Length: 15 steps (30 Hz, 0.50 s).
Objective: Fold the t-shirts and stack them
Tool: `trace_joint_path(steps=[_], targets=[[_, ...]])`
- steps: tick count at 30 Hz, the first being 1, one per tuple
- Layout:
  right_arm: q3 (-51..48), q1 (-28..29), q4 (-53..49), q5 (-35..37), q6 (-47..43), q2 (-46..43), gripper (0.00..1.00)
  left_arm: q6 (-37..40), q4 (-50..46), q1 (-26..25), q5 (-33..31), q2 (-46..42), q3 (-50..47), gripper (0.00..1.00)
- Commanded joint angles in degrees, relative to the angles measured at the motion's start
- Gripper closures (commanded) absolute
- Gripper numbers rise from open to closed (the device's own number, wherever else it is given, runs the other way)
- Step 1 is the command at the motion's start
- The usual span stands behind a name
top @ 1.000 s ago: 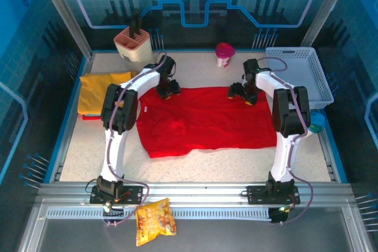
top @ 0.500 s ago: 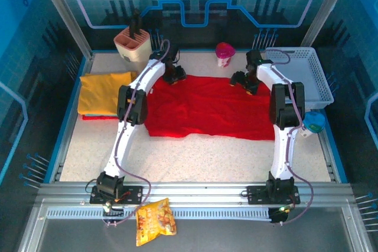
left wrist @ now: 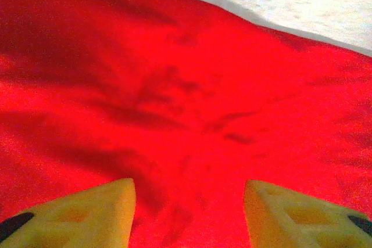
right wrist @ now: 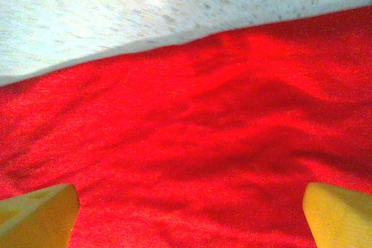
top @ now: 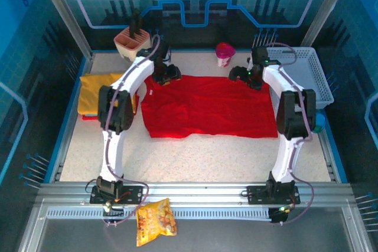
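T-shirts are sitting at two stages in the top view: one bright red cloth t-shirt (top: 209, 107) is lying spread as a wide rectangle at the centre of the speckled white table (top: 195, 154), and one mustard yellow cloth t-shirt (top: 103, 92) is resting folded at 9 o'clock. A thin red strip is peeking out under the yellow one, and I cannot tell what it is. By my reading the yellow shirt is done, while the red one is needing more folds and then stacking. The left gripper (top: 166, 79) is hovering at the red shirt's 11 o'clock corner and the right gripper (top: 243, 77) at its 1 o'clock corner. Also counted: one white plastic lattice basket (top: 313, 57) at 2 o'clock, one pink cup (top: 224, 55) at 12, one peach utensil holder (top: 134, 44) at 11 and one yellow-orange snack bag (top: 155, 221) at 6 to 7 o'clock

Left wrist view: two yellow fingers (left wrist: 87, 213) are standing apart over red cloth, released and pinching nothing

Right wrist view: both fingers (right wrist: 38, 216) are spreading wide above the shirt's far edge, gripping nothing
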Motion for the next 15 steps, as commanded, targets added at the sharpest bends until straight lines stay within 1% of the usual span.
trace_joint_path(steps=[1,2,5,7,12,14,15], targets=[[-4.2,0.7,-1.2,-0.9,-0.4,-8.4,0.00,1.7,-0.1,0.3,1.2,-10.8,-8.0,0.45],[-6.1,0.6,-2.0,-0.6,0.2,-10.1,0.00,1.4,0.6,0.3,1.6,-13.4,-11.4,0.45],[-13.3,0.6,-3.5,1.3,2.7,-15.9,0.00,-1.1,6.7,0.3,3.7,-23.6,-26.3,0.44],[-18.5,0.7,-3.2,1.3,3.2,-20.2,0.00,-2.8,9.8,0.3,3.9,-30.6,-36.2,0.45],[-30.1,2.1,-5.1,3.9,2.5,-30.2,0.00,-6.3,11.3,0.3,1.9,-44.5,-53.9,0.46],[-35.3,2.2,-4.9,6.5,3.5,-35.0,0.00,-7.9,12.7,0.3,2.2,-49.8,-60.2,0.45],[-38.2,2.1,-4.0,6.5,3.7,-37.5,0.00,-9.0,13.4,0.3,2.4,-52.2,-63.3,0.45]])
